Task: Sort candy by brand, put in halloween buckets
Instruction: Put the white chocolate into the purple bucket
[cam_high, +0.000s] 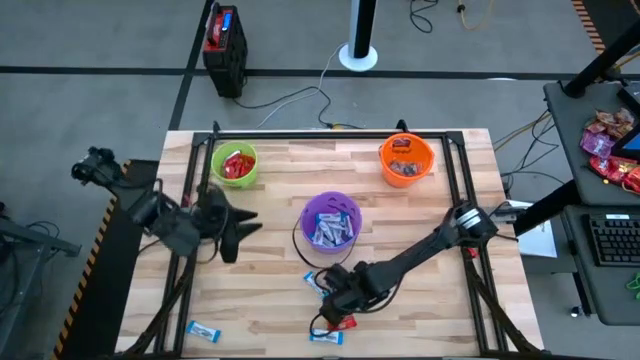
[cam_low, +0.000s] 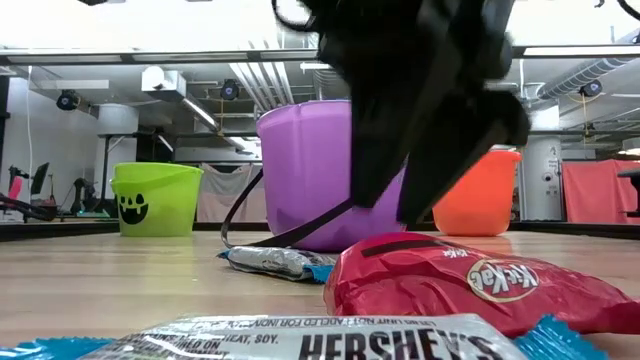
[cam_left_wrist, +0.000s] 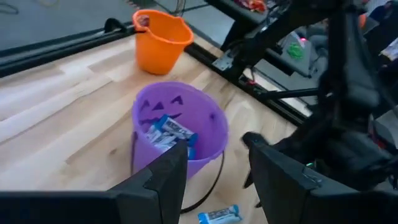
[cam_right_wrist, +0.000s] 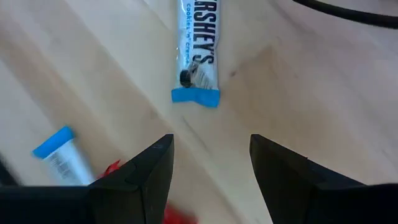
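Three buckets stand on the table. The green bucket (cam_high: 234, 165) holds red candy, the purple bucket (cam_high: 330, 222) holds blue and white pieces, and the orange bucket (cam_high: 406, 158) holds brown ones. Loose candy lies near the table's near edge: a blue and white Hershey's bar (cam_right_wrist: 196, 56), a red KitKat (cam_low: 480, 285), another blue and white piece (cam_right_wrist: 62, 158), and one far to the left (cam_high: 203, 331). My right gripper (cam_right_wrist: 211, 142) hangs open just above these pieces and touches none. My left gripper (cam_left_wrist: 216, 146) is open, left of the purple bucket, and faces it.
A black frame (cam_high: 330, 134) runs along the table's far edge and down its sides. My right arm (cam_high: 420, 250) slants across the table's right half. Bare wood lies between the green and purple buckets. A black and red box (cam_high: 224, 48) stands on the floor beyond the table.
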